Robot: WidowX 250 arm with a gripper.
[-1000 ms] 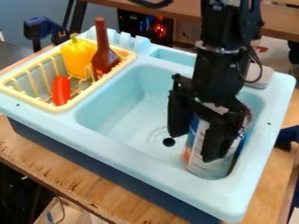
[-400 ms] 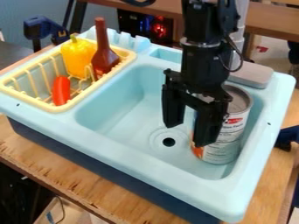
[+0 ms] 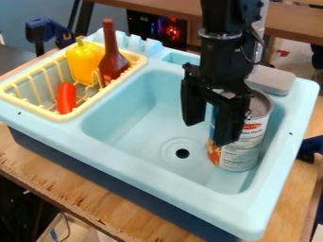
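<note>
While the can (image 3: 246,149) stood against the near right corner of the sink (image 3: 123,153) in the first frame, it is now farther back, upright on the basin floor by the right side. Between the last two frames it has shifted only slightly to the far side. The gripper (image 3: 209,134) has also moved toward the far side since both frames. Its fingers are spread well apart, with bare basin showing between them and nothing in their hold. The right finger overlaps the can's left part in the view; I cannot tell whether they touch. The drain (image 3: 182,153) lies to the can's left. At the sink's left end, the basket (image 3: 69,116) is unchanged, with the pepper (image 3: 83,66), the bottle (image 3: 114,66) to its right and the red piece (image 3: 65,98) nearer. The grey block (image 3: 272,79) sits on the far right rim.
</note>
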